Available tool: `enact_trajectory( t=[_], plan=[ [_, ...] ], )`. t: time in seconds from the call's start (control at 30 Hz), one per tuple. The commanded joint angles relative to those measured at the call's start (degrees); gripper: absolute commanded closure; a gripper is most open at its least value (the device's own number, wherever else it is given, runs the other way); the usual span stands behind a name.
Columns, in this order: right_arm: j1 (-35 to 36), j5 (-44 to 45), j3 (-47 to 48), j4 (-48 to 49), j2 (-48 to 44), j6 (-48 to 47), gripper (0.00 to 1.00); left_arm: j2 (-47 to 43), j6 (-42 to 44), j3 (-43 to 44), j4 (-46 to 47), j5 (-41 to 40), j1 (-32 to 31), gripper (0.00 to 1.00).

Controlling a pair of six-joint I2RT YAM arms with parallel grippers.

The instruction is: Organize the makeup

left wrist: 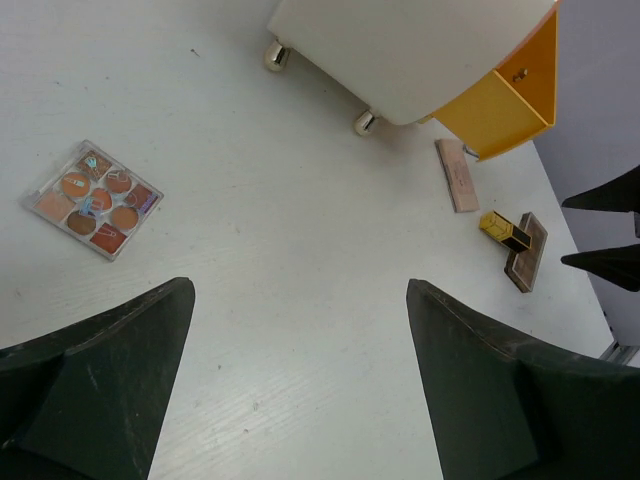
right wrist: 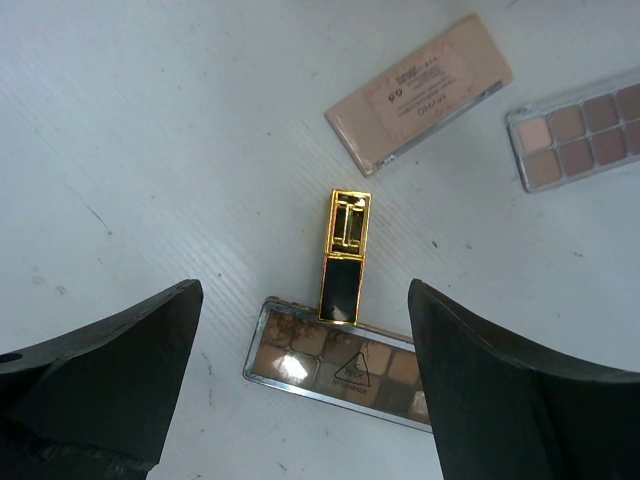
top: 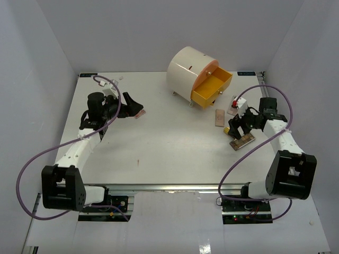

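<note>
Right end effector (right wrist: 300, 292) above lipstick tube (right wrist: 344, 255)

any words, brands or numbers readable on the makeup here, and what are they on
Nothing reads clearly enough to quote.
On the slim peach rectangular case: two printed lines, too blurred to read.
On the clear-lidded brown eyeshadow palette: a triangle logo with a tiny line beneath, too small to read.
On the black-and-gold lipstick tube: no lettering visible.
</note>
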Motion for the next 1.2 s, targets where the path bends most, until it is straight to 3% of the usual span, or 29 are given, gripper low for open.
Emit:
enact_trajectory(
  t=[0.0,0.3,0.83,0.93,1.17],
  plan=[
    [0.65,7.32,-1.73,2.43,3.28,-1.99,0.11,-7.02,3.74,-2.01,-0.28,1.1,-0.06,0.02],
    [2.17,12.29,-1.01,8.3,7.85,1.23,0.13,-8.06,3.21,-1.78,-0.58,1.13,-0.06,0.02],
    [2.4,8.7,2.85,5.56,10.4,2.26,0.14,-8.09,2.97,-1.52,-0.92,1.12,-0.06,0.02],
    [3.05,8.68,3.1,5.28,12.25,2.34,0.18,-8.22,3.03,-1.52,-1.01,0.92,-0.06,0.02],
    [3.79,9.37,3.79,6.22,15.15,3.75,0.38,-8.24,3.12,-1.52,-1.1,0.84,-0.02,0.02]
  ],
)
